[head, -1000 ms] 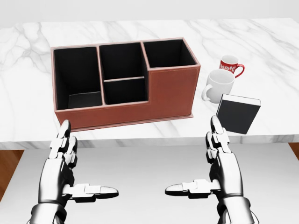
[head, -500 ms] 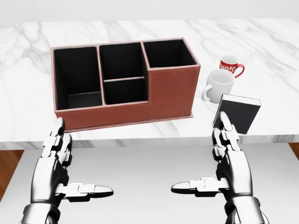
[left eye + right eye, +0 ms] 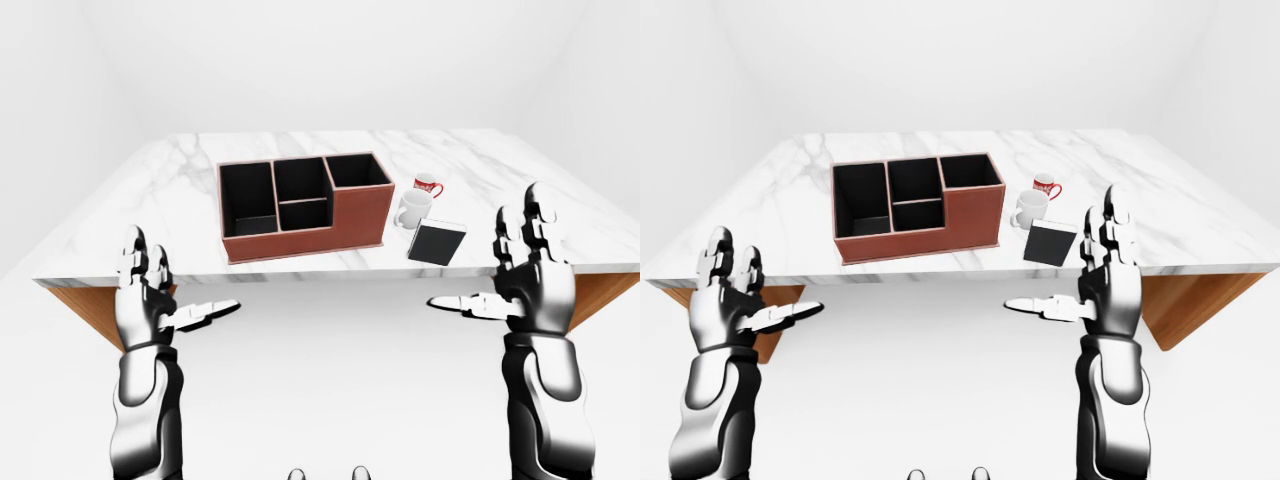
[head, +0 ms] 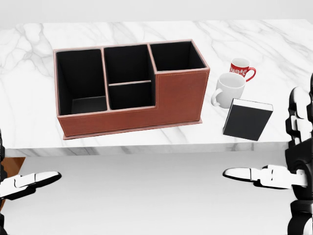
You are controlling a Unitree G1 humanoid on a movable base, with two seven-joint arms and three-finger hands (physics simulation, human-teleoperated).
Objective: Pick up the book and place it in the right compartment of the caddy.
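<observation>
Marble-topped table (image 3: 180, 190), white walls (image 3: 300, 60)

I see the thin black-covered book with white page edges (image 4: 247, 120) standing upright near the marble table's bottom edge, just right of the reddish-brown leather caddy with black-lined compartments (image 4: 181, 95). The caddy's right compartment (image 4: 176, 56) stands empty, as do the others.

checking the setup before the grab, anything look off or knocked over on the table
Nothing stands out. The caddy sits upright and empty, both mugs stand upright, and the book stands closed near the table's edge, unspilled and undamaged. Both hands are open, clear of everything.
</observation>
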